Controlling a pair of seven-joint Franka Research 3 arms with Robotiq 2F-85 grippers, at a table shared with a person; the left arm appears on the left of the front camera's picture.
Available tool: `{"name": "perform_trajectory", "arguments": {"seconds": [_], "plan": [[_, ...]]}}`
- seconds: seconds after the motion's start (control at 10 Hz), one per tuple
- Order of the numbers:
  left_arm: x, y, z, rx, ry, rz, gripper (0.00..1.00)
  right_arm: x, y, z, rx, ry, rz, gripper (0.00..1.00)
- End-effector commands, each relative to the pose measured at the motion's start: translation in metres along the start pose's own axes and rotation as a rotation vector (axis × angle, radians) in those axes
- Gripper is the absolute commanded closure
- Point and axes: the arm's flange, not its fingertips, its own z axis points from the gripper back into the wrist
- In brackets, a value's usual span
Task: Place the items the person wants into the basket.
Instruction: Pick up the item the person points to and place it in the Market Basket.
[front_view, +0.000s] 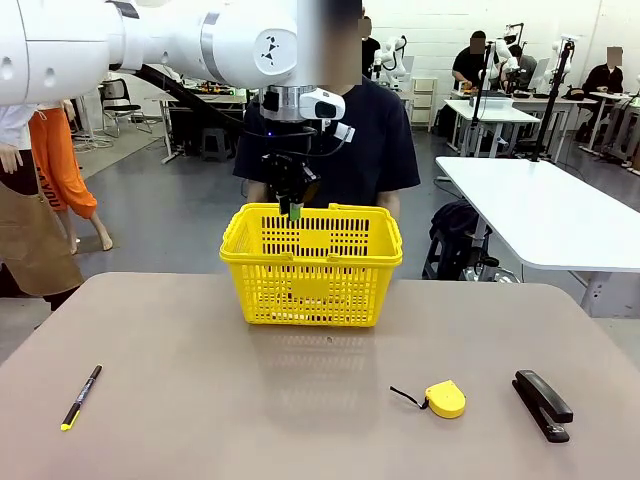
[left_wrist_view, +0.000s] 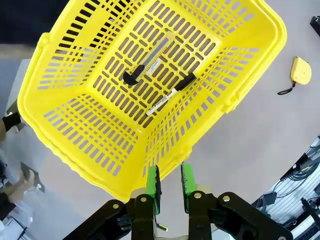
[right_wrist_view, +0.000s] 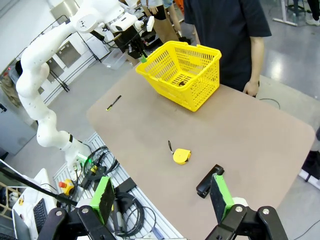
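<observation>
The basket (front_view: 312, 290) is sitting on the table (front_view: 200, 400) toward the middle of its far edge, its long rims running along that edge, with the person (front_view: 370, 140) standing just behind it. Two of the three items are lying on its floor. One utility knife (left_wrist_view: 150, 59) and one marker (left_wrist_view: 170, 95) are resting side by side, their long axes nearly parallel and running slantwise across the lattice. In the left wrist view the knife's black end is pointing toward the lower left and the marker's black cap toward the upper right. Print is running along the marker's white barrel, too small to read.

One pen (front_view: 80, 397) is lying flat near the table's near-left corner, its yellow tip pointing at the near edge and its black end angling toward the far side.

One tape measure (front_view: 444, 398) and one stapler (front_view: 543, 404) are lying toward the near-right corner, close together but apart.

The left gripper (left_wrist_view: 170, 182) is hanging over the basket's rim, pads a narrow gap apart with nothing between them. The right gripper (right_wrist_view: 162, 200) is standing spread wide, empty, beyond the table's near-right edge.
</observation>
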Motion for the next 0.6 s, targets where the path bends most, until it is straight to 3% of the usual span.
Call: {"name": "perform_trajectory", "arguments": {"seconds": [0.0, 0.5], "plan": [[-0.0015, -0.0012, 0.0005, 0.005, -0.008, -0.001, 0.74, 0.0026, -0.0002, 0.0007, 0.02, -0.018, 0.017, 0.0], [0.0001, -0.0001, 0.0, 0.0, -0.001, 0.0, 0.74, 0.0026, -0.0002, 0.0007, 0.02, -0.018, 0.017, 0.0]]}}
